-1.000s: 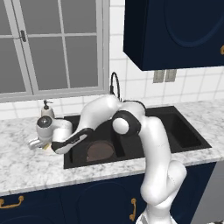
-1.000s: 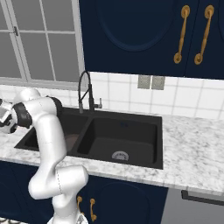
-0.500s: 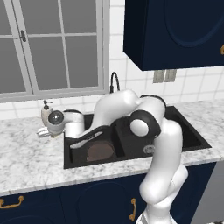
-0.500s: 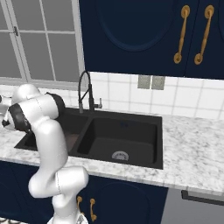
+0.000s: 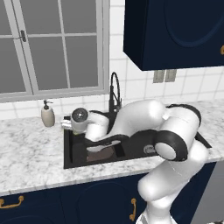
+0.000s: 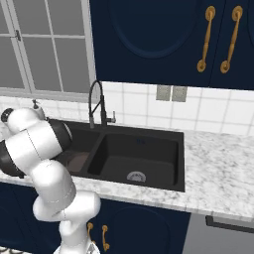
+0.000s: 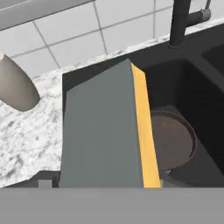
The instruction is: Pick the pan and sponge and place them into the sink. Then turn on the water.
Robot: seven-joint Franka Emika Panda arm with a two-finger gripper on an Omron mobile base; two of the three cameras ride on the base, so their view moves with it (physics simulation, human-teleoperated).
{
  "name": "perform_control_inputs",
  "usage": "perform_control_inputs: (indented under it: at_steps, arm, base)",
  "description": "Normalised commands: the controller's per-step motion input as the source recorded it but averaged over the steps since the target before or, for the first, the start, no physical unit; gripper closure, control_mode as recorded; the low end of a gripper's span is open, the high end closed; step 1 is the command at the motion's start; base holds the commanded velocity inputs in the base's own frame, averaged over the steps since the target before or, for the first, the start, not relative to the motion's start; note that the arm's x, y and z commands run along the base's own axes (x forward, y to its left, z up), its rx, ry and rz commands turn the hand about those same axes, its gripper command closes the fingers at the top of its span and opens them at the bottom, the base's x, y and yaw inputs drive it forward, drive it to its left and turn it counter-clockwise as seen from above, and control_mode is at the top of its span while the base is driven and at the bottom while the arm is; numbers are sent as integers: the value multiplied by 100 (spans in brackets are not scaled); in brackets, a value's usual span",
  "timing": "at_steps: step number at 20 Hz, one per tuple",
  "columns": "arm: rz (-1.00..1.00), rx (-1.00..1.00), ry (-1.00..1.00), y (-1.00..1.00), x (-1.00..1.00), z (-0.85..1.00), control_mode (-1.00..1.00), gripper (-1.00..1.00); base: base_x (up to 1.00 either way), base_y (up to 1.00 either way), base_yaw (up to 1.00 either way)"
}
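The sponge (image 7: 103, 131) was grey-green on its broad face with a bright yellow band along one edge. The pan (image 7: 173, 140) was dark brown inside with a darker rim. The sink (image 6: 144, 144) was matte black, with a silvery metal drain (image 6: 136, 176) in one basin. The faucet (image 6: 97, 104) was black. The tabletop (image 5: 30, 148) was white marble veined with grey. The soap bottle (image 5: 47, 114) was cream. The cabinets (image 6: 163, 39) were deep navy with brass handles (image 6: 206, 37). The wall tiles (image 6: 144, 106) were white with grey grout.
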Motion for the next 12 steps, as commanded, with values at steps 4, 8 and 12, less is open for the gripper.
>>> perform_control_inputs:
  at_steps: [4,8,12]
  arm:
    - [-54,9,45,-61,-14,13,-100,100]
    - [-49,3,40,-12,2,0,-100,100]
    - [-23,-4,22,25,39,0,-100,100]
  base:
    - [0,0,0]
    - [0,0,0]
    - [0,0,0]
